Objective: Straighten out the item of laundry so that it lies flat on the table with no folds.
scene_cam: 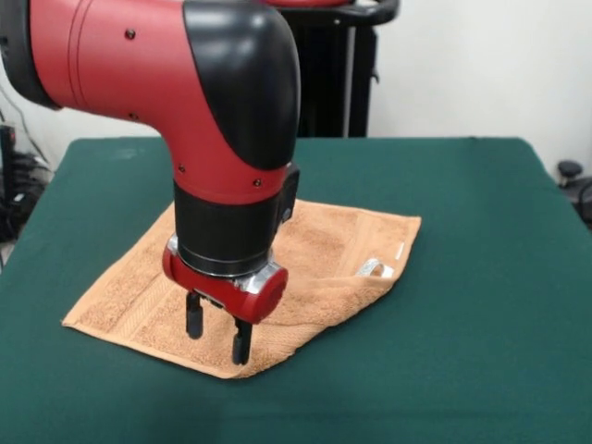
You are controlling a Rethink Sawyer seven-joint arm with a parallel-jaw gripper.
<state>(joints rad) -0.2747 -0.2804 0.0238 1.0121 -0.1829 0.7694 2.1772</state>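
While the red-and-black arm's pincer (217,339) hangs released, fingers apart and grasping nothing, the square orange-tan terry towel (324,268) lies directly beneath it on the dark green felt table (481,277), its folded-over corner away beside the white label (400,250).

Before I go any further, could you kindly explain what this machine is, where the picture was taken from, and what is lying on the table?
This is a robot arm, red and black, ending in a gripper with two dark fingers hanging down, spread apart, holding nothing. The single picture is taken from across the table, facing the robot, so the arm comes down from above. On the green table lies an orange-tan towel. It looks mostly spread, with one edge folded over by the white label. The gripper stands just over the towel's near part.
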